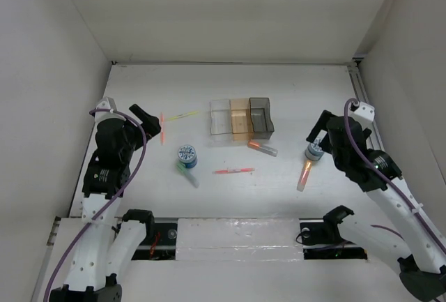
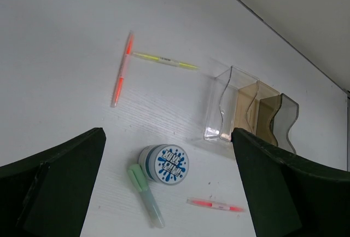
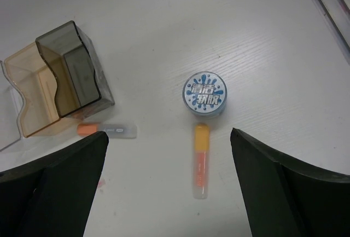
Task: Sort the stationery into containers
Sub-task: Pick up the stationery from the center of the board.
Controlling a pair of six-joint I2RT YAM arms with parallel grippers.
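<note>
Left end effector [image 1: 149, 123] released, empty, left of frame beside orange pen [image 1: 162, 129]. Right end effector [image 1: 319, 127] released, empty, right of frame by roll [image 1: 314, 151]. Bins [image 1: 240, 118] in row, upper centre of bench [image 1: 293, 93]. Second roll [image 1: 186, 154], green marker [image 1: 188, 174], red pen [image 1: 234, 171] below-left of bins. Orange marker [image 1: 262, 148] just below bins

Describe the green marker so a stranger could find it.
From the row of three bins mid-table, go left and toward the near edge to a round blue-white roll. The green marker lies beside that roll, on its near side. It alone has a green cap; the other short markers are orange.
</note>
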